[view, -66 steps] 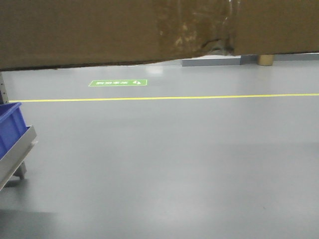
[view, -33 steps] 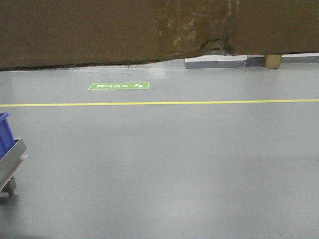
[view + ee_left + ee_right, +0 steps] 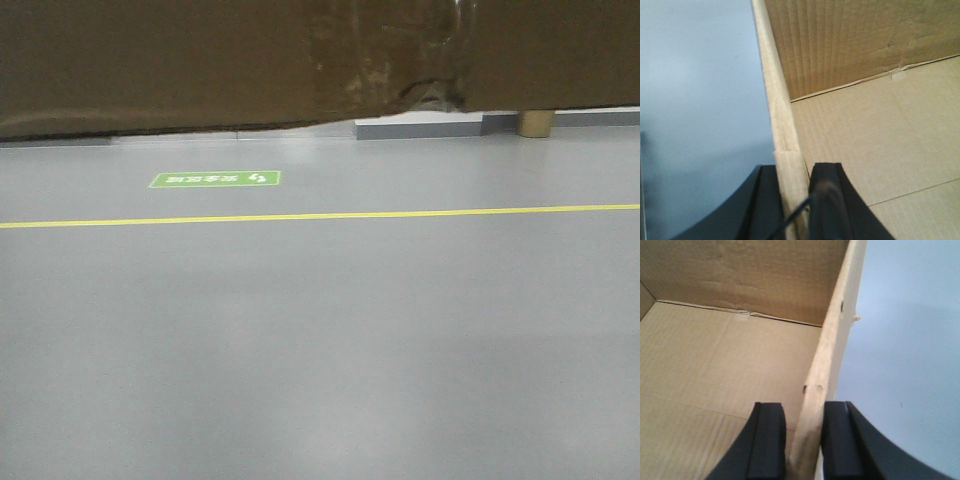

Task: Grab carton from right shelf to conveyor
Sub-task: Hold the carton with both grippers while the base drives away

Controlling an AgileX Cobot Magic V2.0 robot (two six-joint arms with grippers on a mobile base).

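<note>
My left gripper (image 3: pixel 792 200) is clamped on one side wall of the carton (image 3: pixel 200 60). The cardboard edge runs up between the two black fingers, one on the outer face above the grey floor (image 3: pixel 320 350) and the other inside the box. My right gripper (image 3: pixel 802 435) pinches the opposite wall in the same manner, with one pad inside the box and one outside, and both press flat against the cardboard. Both wrist views look down into the open box, where the corrugated bottom panel shows a flap seam running across it. In the front view the carton hangs high and close, and its brown face fills the whole top band of the picture, clear of the floor. A strip of shiny tape (image 3: pixel 400 50) runs down that face to a torn, ragged patch (image 3: pixel 430 98) on the lower edge. Under the box the floor stretches away, crossed by a thin yellow line (image 3: pixel 320 214), with a green floor marking (image 3: pixel 214 179) just beyond it. Further back, a low grey ledge (image 3: pixel 420 128) and a tan cylindrical object (image 3: pixel 535 122) show beneath the carton's edge.
</note>
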